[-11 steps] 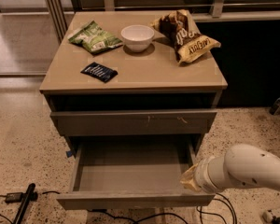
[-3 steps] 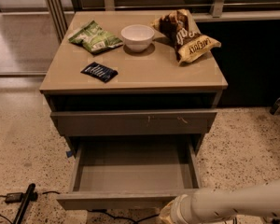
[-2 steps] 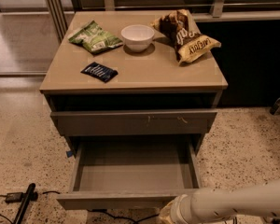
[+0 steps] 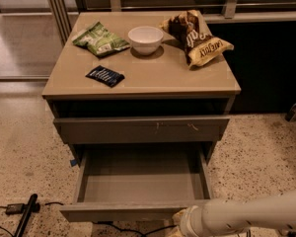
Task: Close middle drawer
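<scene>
The middle drawer [image 4: 143,184] is standing pulled far out, under the scratched upper drawer front [image 4: 138,129] of the table [image 4: 153,78]. The gripper [image 4: 180,220] is hanging low at its plain front, right of centre. The push should probably be going straight inward, nearer the middle, so the box is not skewing. The frame edge is cutting the gripper off: it is spread, but touching or not, one cannot tell.
</scene>
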